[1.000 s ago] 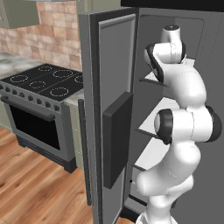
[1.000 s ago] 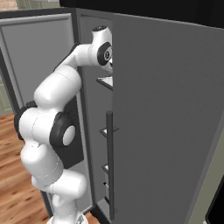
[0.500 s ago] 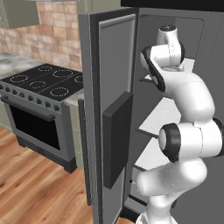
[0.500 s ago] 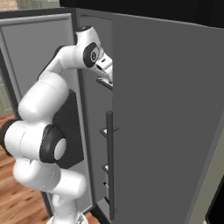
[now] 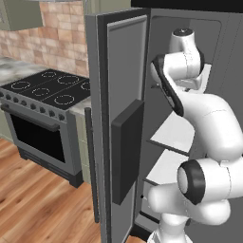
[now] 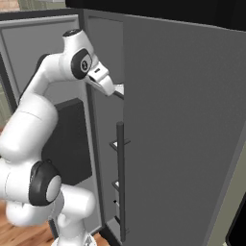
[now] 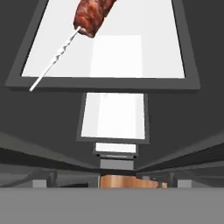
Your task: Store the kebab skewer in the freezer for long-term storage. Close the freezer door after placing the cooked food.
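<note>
**Leaving the skewer on the shelf, door still to shut**

Hanging just outside the freezer [image 5: 163, 71] near the upper middle of the right base view, the gripper [image 6: 116, 91] stands with its jaws wide apart and nothing between them. In the hand view the kebab skewer [image 7: 89, 19] lies at the top of the frame on a white shelf [image 7: 131, 48], the reddish-brown meat at the upper end and the thin pale stick running down to the left, its tip near the shelf's front edge. Apart from the gripper, it looks placed.

The skewer should handle as a light thing: the stick stiff but thin and likely to roll or slip, the meat softer and broader, so the chunks give the surer hold.

The freezer door [image 5: 121, 61] stands open at the left base view's centre, its long bar handle [image 5: 90, 161] low on the outer edge; 1 step, closing it, seems left.
</note>
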